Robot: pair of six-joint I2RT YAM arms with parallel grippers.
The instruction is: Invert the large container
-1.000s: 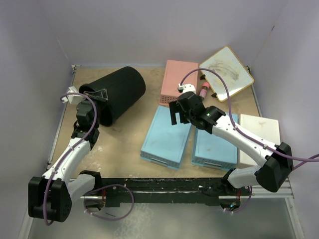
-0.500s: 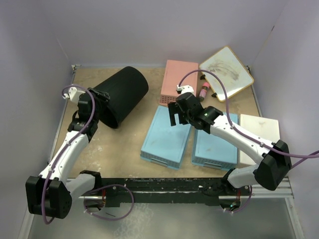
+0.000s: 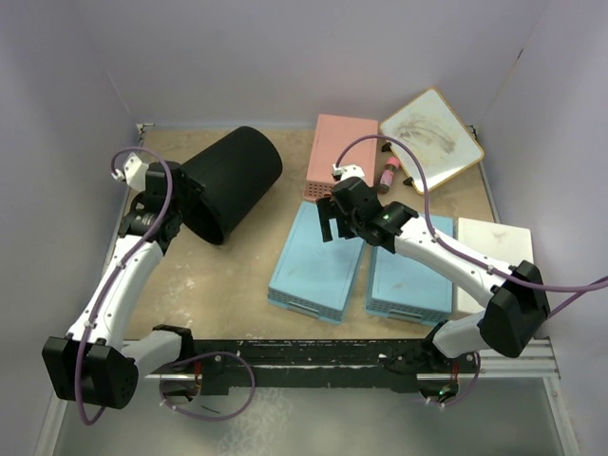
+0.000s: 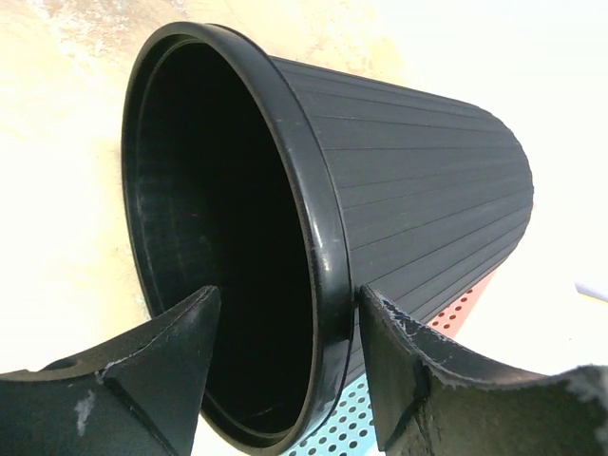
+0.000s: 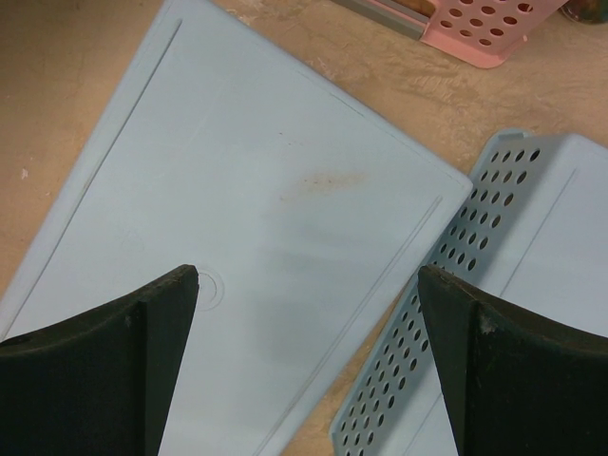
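The large container (image 3: 233, 180), a tall black ribbed bucket, lies on its side at the back left of the table, with its mouth facing my left arm. My left gripper (image 3: 182, 197) is open and straddles the rim (image 4: 318, 237). One finger is inside the mouth and stands apart from the rim, while the other sits against the outer wall (image 4: 427, 199). Open and empty, my right gripper (image 3: 332, 217) hovers over an overturned light-blue basket (image 5: 266, 190).
Two upside-down light-blue baskets (image 3: 318, 252) (image 3: 408, 271) lie mid-table. Behind them is a pink basket (image 3: 342, 157). A white basket (image 3: 492, 256) lies at the right, with a small whiteboard (image 3: 430, 140) and a little bottle (image 3: 389, 175) at the back right. Walls enclose the table.
My left gripper has opened from its shut grip on the bucket's rim, and its arm drew back to the left. The bucket settled slightly toward the front right. The right arm barely moved.
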